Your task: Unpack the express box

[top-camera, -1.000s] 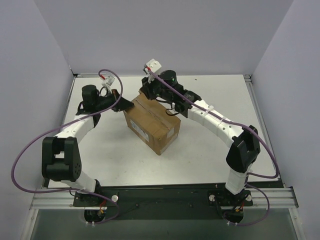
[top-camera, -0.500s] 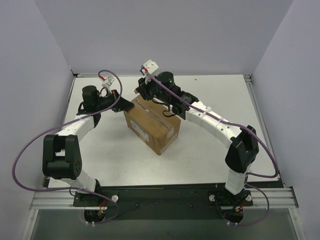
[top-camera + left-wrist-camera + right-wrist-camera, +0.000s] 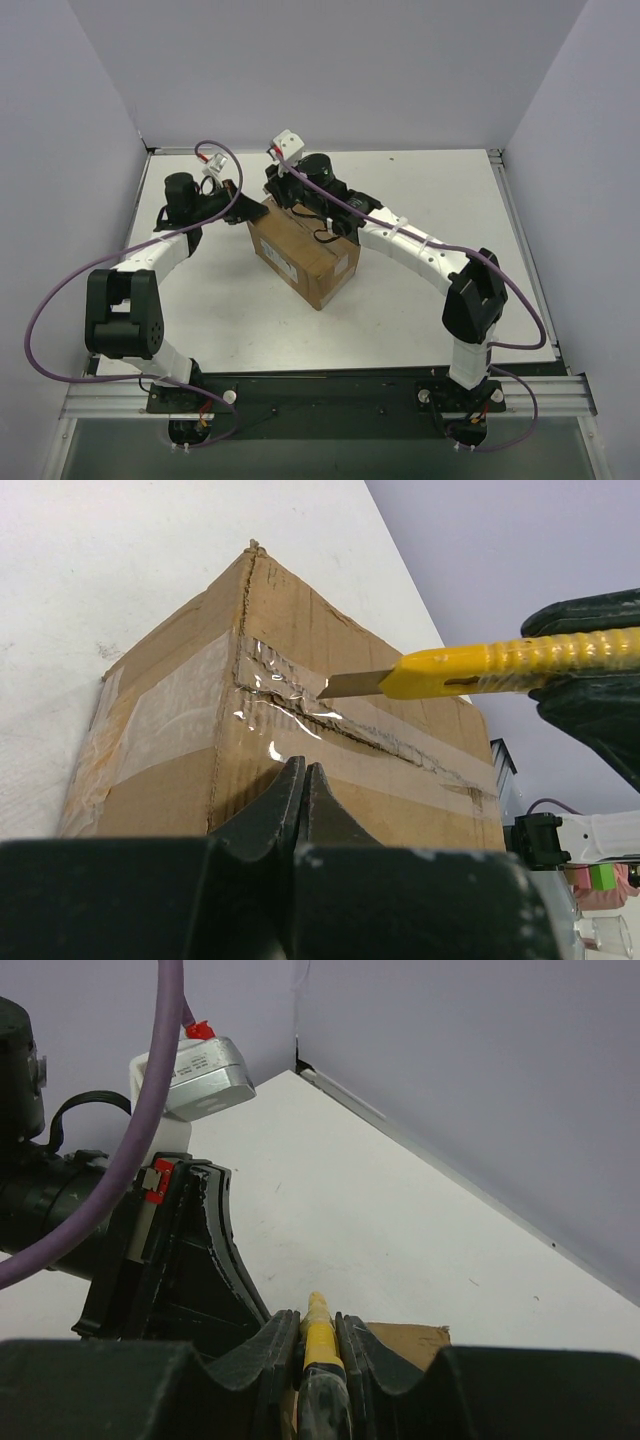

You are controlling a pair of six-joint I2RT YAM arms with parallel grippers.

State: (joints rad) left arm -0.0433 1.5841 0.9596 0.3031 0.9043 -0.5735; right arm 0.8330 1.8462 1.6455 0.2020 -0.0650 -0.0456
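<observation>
We have the express box [image 3: 305,252] standing near the middle of the worktop [image 3: 420,300], a little toward its far left corner, turned so that 1 corner points at the near edge. Our left gripper [image 3: 304,775], its 2 fingers pressed together on nothing, sits at the box's far left end, apparently touching it, which we judge braces it against sliding. Our right gripper [image 3: 318,1325] pinches the yellow utility knife [image 3: 480,665] and lays its blade [image 3: 355,683] on the tape seam [image 3: 400,742] along the top, so a cut there can free the flaps.
</observation>
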